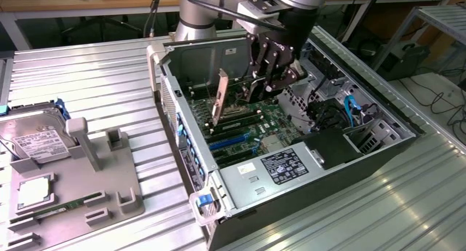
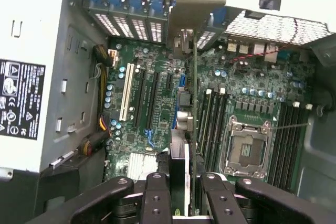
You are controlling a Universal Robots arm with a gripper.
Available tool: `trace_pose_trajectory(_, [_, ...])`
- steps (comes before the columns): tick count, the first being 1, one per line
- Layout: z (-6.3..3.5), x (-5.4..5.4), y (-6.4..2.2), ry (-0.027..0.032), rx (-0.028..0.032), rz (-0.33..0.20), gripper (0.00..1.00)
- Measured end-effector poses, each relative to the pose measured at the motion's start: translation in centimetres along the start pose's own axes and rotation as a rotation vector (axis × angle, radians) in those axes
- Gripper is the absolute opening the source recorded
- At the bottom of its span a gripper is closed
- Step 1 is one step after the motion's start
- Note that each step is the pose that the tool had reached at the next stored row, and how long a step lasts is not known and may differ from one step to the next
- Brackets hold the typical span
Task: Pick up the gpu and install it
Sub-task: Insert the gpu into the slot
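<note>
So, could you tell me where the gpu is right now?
The gpu stands on edge inside the open computer case, over the motherboard, gripped by the gripper just to the exterior view's right of it.

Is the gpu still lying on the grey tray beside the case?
No, the gripper holds the gpu upright inside the case.
</note>
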State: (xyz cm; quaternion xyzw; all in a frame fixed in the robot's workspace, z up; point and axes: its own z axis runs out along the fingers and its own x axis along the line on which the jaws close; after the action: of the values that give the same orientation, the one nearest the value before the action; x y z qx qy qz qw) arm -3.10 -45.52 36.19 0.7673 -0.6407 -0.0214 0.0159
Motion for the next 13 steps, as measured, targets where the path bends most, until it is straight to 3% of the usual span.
trace_pose_trajectory(7, [1.33,-0.1,0.0,0.0006,0.0002,-0.012,0.27])
trace_pose_trajectory(12, [2.59,-0.1,-0.04,-0.0037,0.0013,0.074,0.27])
trace_pose_trajectory(13, [2.67,-0.1,-0.01,-0.0028,0.0066,0.075,0.27])
